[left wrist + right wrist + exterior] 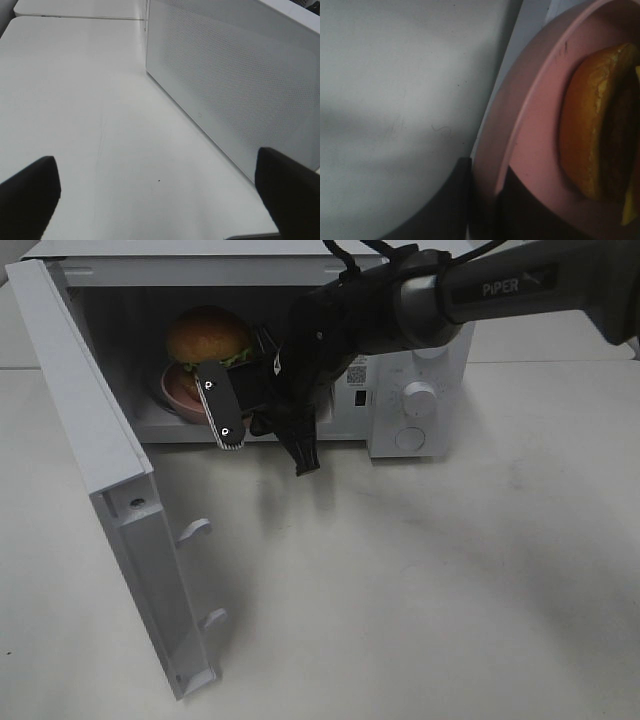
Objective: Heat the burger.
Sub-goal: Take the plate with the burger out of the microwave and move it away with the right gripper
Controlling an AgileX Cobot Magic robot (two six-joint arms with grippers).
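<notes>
The burger (208,337), a glossy golden bun with green lettuce, sits on a round pink plate (180,390) inside the open microwave (420,350), near the front of the cavity. My right gripper (228,430) reaches in from the right and is shut on the plate's near rim. In the right wrist view its dark fingers (457,200) pinch the pink plate's rim (530,100), with the burger (592,135) just beyond. My left gripper (157,170) is open and holds nothing, low over the table beside the microwave's perforated door. It is out of the exterior high view.
The microwave door (90,440) stands swung open to the left, its inner side and latch hooks facing right. Two knobs (420,395) are on the control panel at the right. White table (420,590) lies in front.
</notes>
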